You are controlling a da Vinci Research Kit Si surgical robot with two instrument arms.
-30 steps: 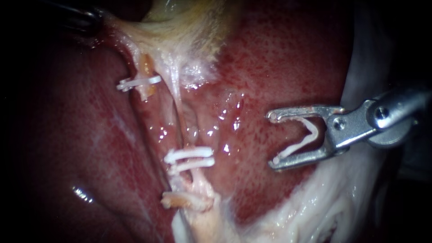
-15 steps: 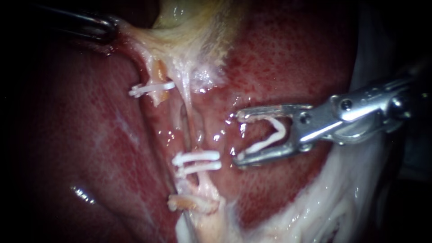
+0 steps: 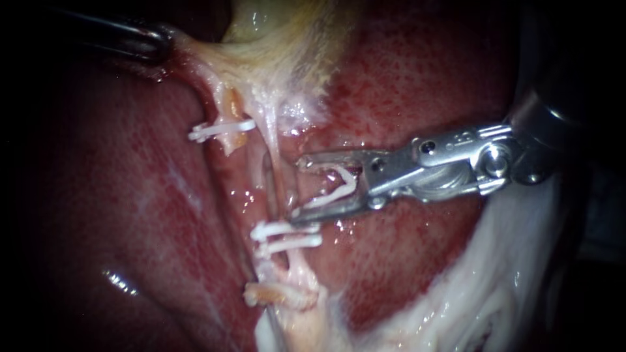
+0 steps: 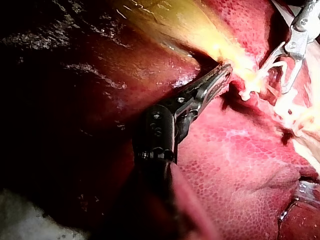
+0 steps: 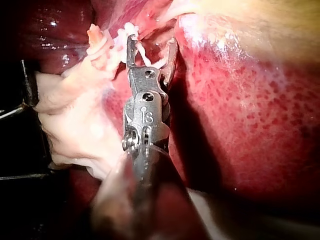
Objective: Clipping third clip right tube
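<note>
The right tube point(image 3: 279, 171) is a thin pale strand running down from the gallbladder point(image 3: 274, 39) to two white clips point(image 3: 287, 236) across its lower part. My right instrument point(image 3: 297, 188) comes in from the right. Its jaws stand apart with an open white clip point(image 3: 334, 189) held between them. Their tips lie at the tube's right side, just above the two clips. The left tube point(image 3: 225, 104) carries one white clip point(image 3: 222, 129). My left instrument point(image 3: 153, 40) is at the upper left. In the left wrist view its jaws point(image 4: 224, 74) are shut on the gallbladder's pale edge.
Red liver point(image 3: 417, 85) lies under and around the tubes. White fatty tissue point(image 3: 495, 287) fills the lower right. A short cut stump point(image 3: 270, 293) sits below the two clips. In the right wrist view, pale tissue point(image 5: 75, 120) lies beside my right instrument point(image 5: 151, 40).
My right instrument has moved left across the liver to the right tube, and its jaws have narrowed a little. The left instrument keeps its hold.
</note>
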